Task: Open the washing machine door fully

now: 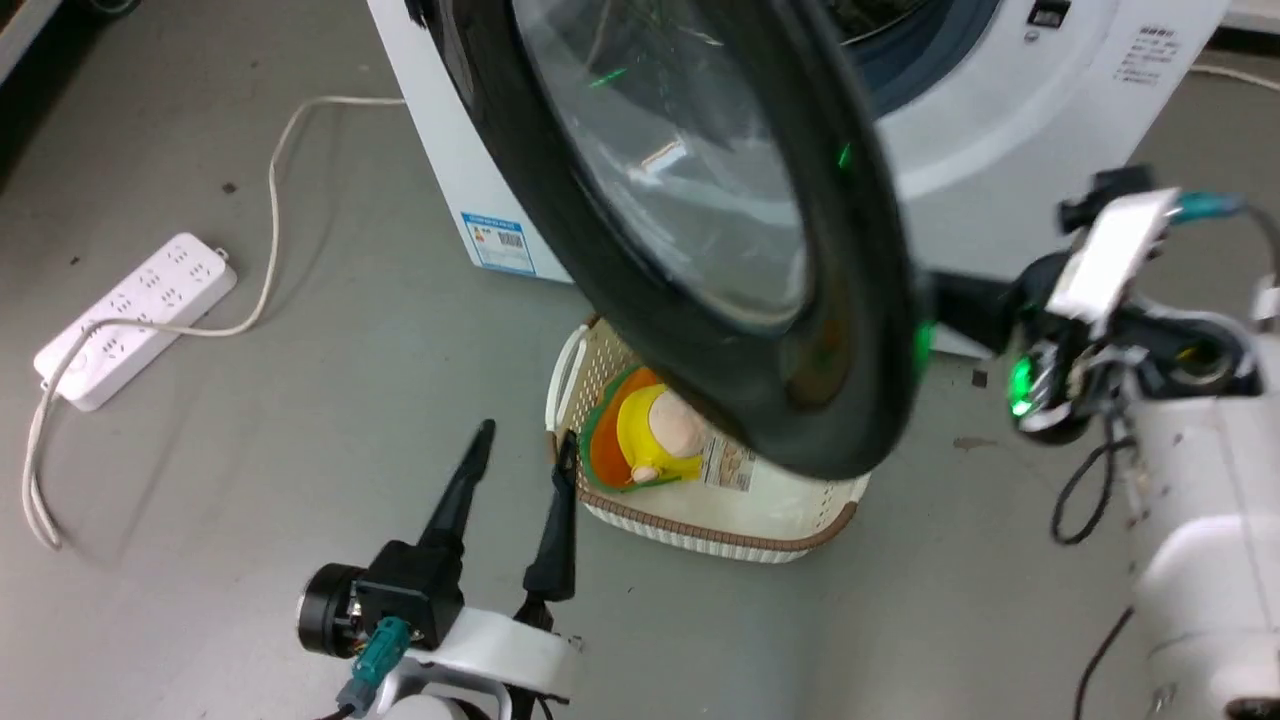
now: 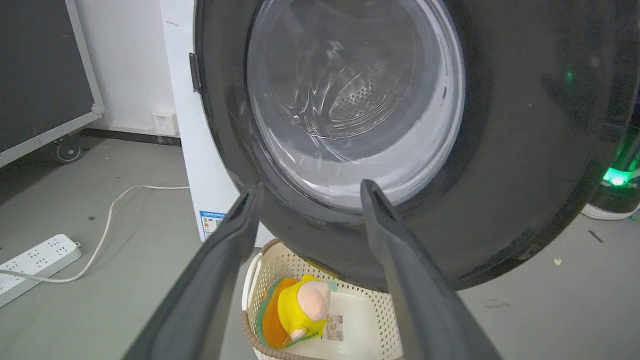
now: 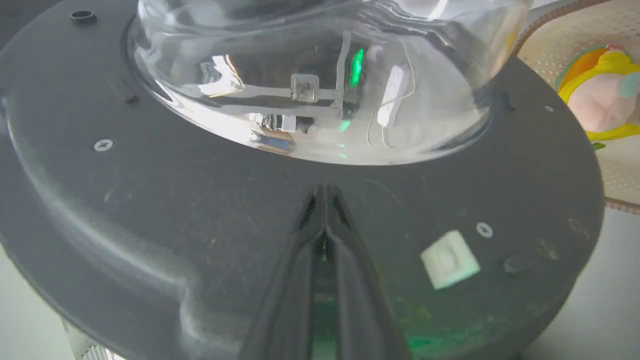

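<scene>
The right gripper (image 3: 325, 195) is clenched, its two long dark fingers pressed together with nothing between them. Their tips rest against the dark inner face of the large round glossy black washing machine door (image 3: 150, 200), just at six o'clock of its bulging clear glass bowl. In the head view this right gripper (image 1: 945, 300) reaches in from three o'clock behind the door's (image 1: 850, 250) rim. The door stands swung well out from the front of the big white front-loading washing machine (image 1: 1000, 140). The left gripper (image 1: 527, 436) sits at seven o'clock, released, fingers spread and empty, apart from the door. In the left wrist view the left gripper's (image 2: 310, 189) fingers frame the lower edge of the glass on the door's (image 2: 525, 125) outer face. At six o'clock below the door a cream perforated plastic basket (image 1: 700, 520) stands on the grey floor (image 1: 300, 400), holding a yellow and orange plush toy (image 1: 655, 430). A white power strip (image 1: 135, 320) lies at nine o'clock.
</scene>
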### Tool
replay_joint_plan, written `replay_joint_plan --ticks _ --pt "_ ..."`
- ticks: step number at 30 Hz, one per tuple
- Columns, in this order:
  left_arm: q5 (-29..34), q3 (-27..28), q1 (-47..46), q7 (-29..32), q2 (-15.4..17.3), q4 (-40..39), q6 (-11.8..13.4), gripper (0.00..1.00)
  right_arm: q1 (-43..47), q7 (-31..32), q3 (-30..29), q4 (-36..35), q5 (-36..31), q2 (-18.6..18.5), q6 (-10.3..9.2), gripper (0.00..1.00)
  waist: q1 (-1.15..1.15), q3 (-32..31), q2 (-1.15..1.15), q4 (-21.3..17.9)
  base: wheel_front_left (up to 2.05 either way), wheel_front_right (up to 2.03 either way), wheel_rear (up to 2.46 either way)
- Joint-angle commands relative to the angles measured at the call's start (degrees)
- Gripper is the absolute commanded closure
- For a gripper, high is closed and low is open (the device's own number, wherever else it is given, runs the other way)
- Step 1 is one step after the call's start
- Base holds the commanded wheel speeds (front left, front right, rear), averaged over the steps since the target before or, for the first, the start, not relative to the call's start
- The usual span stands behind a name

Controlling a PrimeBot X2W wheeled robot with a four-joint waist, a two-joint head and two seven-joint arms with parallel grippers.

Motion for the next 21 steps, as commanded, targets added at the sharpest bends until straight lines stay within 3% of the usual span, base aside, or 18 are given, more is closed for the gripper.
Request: replay_joint_plan --ticks 1,11,21 --pt "0.49 -0.18 0.69 -0.3 0.07 0.34 -0.28 0.0 1.93 -0.3 2.43 -0.28 2.13 0.35 0.07 1.0 0.01 -0.61 0.0 0.02 0.0 0.0 0.0" --pt "0.38 -0.8 2.5 -0.3 0.07 0.9 -0.77 0.0 10.85 -7.4 25.34 -5.63 19.89 0.35 0.07 1.0 0.01 -3.15 0.0 1.31 0.0 0.0 0.0" --pt "0.79 0.33 4.4 -0.3 0.07 1.2 -0.78 0.0 12.85 -14.41 36.4 -7.12 26.71 0.36 0.07 1.0 0.01 -4.55 0.0 2.1 0.0 0.0 0.0"
